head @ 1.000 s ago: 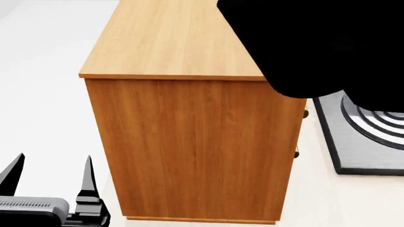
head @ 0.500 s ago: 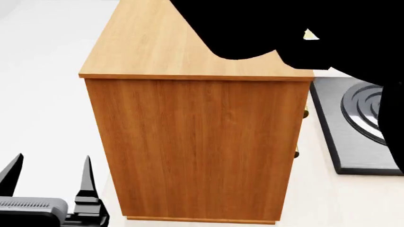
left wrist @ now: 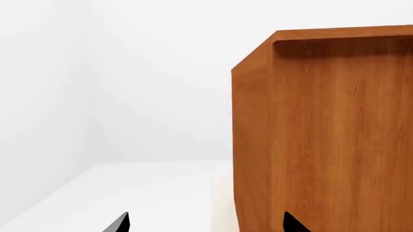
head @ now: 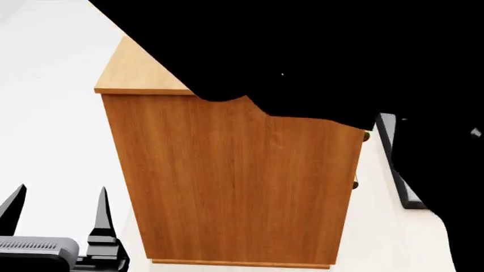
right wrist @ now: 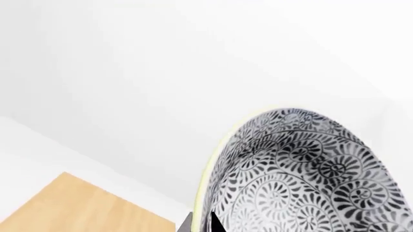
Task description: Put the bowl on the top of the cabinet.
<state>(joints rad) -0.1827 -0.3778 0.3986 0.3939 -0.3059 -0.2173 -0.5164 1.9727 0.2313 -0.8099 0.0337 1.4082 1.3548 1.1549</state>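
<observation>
Bowl is sitting in my right claw, tipped on edge with its patterned inside facing the right wrist camera. I'm seeing a dark fingertip on each side of its rim at the frame edge, so I'm judging the claw is clamping that rim.

Cabinet is standing directly ahead in the head view. My right arm is blacking out most of its light top, leaving only the left corner of the top showing. In the right wrist view a patch of that same top is lying below and to one side of the bowl, apart from it, so the bowl is riding in the air, not resting on wood.

Progress, as I'm judging it: pick-up and lift are done. What's left is carrying fully over the top, levelling the bowl, lowering it foot-down, letting go.

Left claw is idling low beside the cabinet's side panel, fingers spread, holding nothing.
</observation>
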